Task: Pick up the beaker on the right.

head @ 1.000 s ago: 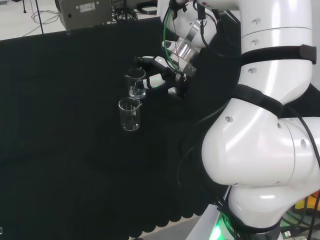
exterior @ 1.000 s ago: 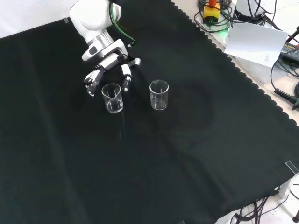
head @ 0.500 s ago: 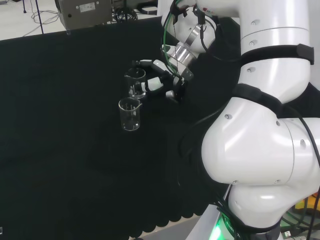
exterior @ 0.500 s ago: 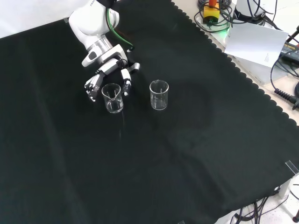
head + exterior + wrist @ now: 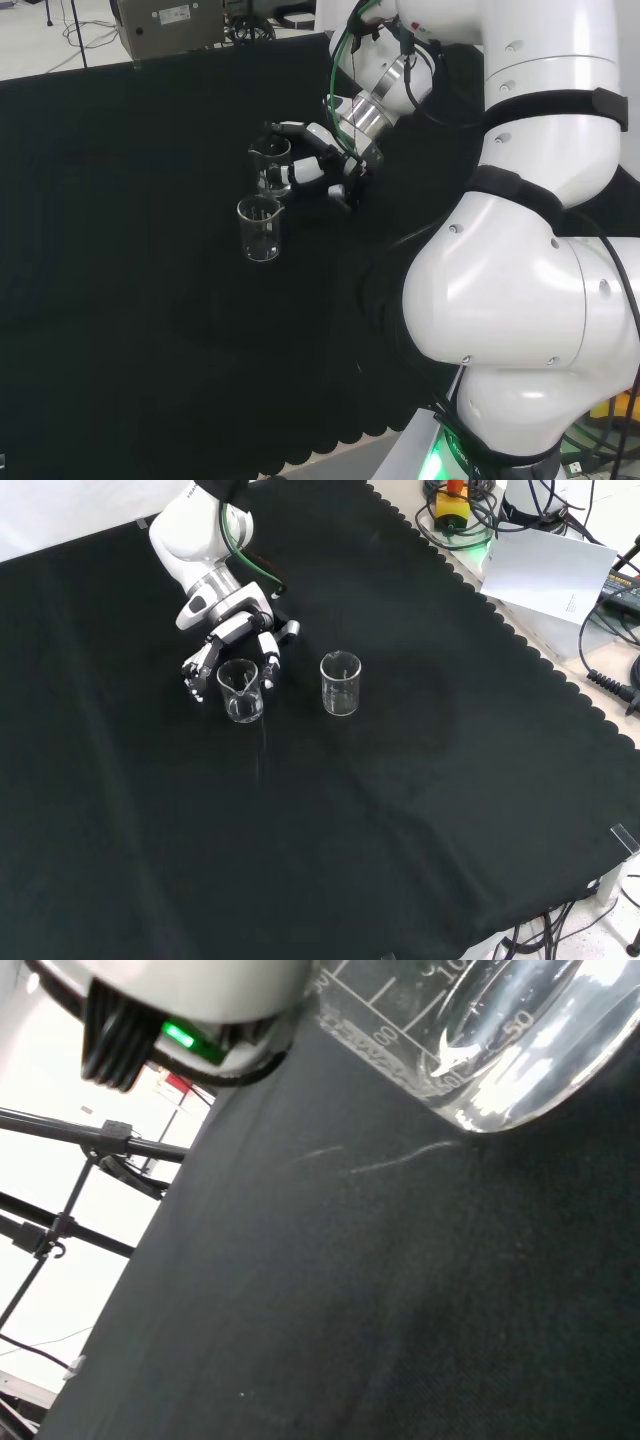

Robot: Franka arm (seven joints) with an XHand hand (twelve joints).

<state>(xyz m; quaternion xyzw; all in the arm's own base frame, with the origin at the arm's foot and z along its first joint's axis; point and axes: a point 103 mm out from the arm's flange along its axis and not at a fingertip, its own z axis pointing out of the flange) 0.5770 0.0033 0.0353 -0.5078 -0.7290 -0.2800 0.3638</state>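
Now robot hand (image 5: 232, 640) closer, fingers spread either side of beaker (image 5: 241, 690), not clamped.

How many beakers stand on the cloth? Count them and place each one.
2. In the front view, one beaker stands at the left, between the fingers of the robot hand; the other beaker stands free to its right. None seems hidden.

I see two clear glass beakers standing upright on the black cloth. In the front view, the beaker by the hand (image 5: 241, 690) stands at left, with printed graduations on its wall, and the second beaker (image 5: 340, 683) stands near it to the right, apart from it.
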